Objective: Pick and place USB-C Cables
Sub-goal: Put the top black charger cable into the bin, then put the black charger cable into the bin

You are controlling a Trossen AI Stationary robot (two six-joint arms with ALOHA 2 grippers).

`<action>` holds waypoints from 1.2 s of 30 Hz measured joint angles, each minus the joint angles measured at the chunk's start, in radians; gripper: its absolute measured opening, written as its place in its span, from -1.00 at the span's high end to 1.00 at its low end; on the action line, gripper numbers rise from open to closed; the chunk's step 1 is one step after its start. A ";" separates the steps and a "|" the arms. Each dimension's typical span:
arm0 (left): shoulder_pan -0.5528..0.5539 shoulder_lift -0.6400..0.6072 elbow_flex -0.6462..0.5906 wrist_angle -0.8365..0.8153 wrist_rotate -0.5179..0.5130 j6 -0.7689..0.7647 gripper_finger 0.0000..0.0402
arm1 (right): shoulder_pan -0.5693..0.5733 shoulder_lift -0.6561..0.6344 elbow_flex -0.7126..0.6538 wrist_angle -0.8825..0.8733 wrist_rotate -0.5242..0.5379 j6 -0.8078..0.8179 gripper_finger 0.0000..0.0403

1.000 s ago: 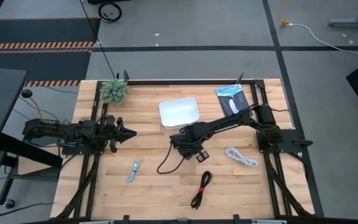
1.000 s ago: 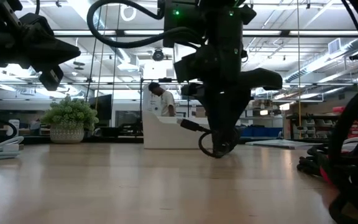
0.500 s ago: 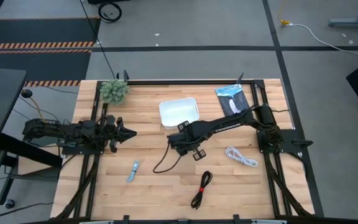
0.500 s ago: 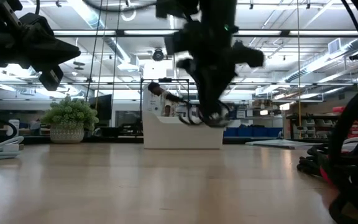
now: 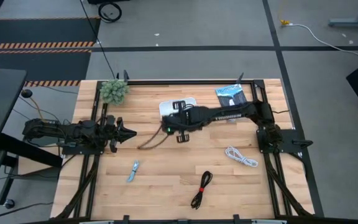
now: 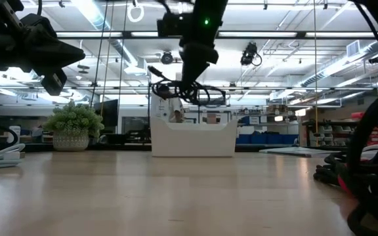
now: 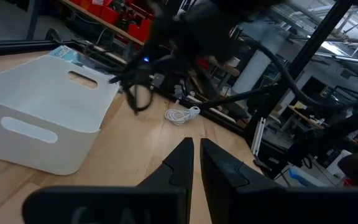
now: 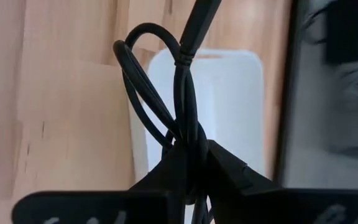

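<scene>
My right gripper point(image 5: 168, 131) hangs above the near left part of the white tray point(image 5: 165, 107), shut on a black USB-C cable point(image 5: 149, 143) whose loops point(image 6: 199, 96) dangle above the tray's wall point(image 6: 192, 141). The white cable bundle point(image 5: 241, 155) lies on the table's right side. A black bundle with a red tie point(image 5: 201, 188) lies near the front edge. My left gripper point(image 5: 128, 132) waits shut over the table's left side, its fingers point(image 7: 185, 155) pointing right, past the near side of the tray point(image 7: 42, 118). My right gripper point(image 8: 190, 152) pinches the black cable where its strands bunch together point(image 8: 188, 127). The loops point(image 8: 145, 81) and a straight end stick out past the fingertips. The cable is lifted clear of the table, with its loose tail point(image 5: 145, 145) trailing toward the left.
A flat black-and-blue packet point(image 5: 232, 97) lies at the far right corner, a small potted plant point(image 5: 114, 91) at the far left. A small bluish object point(image 5: 133, 170) lies on the near left of the table. A person point(image 6: 174, 115) shows far behind the tray.
My right gripper has risen from the table's middle and moved toward the far edge and the left, ending above the tray. The black cable went with it: it trailed on the wood a second ago and now hangs clear of the table.
</scene>
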 joint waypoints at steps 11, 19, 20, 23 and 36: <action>0.000 0.000 0.000 0.000 0.000 0.000 0.82 | -0.233 -0.008 -0.084 0.189 -0.301 0.036 0.77; 0.000 0.000 0.000 0.000 0.000 0.000 0.82 | -0.324 -0.008 -0.147 0.176 -0.409 0.126 0.66; 0.000 0.000 0.000 0.000 0.000 0.000 0.82 | -0.326 -0.008 -0.153 0.172 -0.416 0.124 0.62; 0.000 0.000 0.000 0.000 0.000 0.000 0.82 | -0.327 -0.008 -0.166 0.169 -0.422 0.110 0.47; 0.000 0.000 0.000 0.000 0.000 0.000 0.82 | -0.279 -0.008 -0.143 0.136 -0.408 0.065 0.21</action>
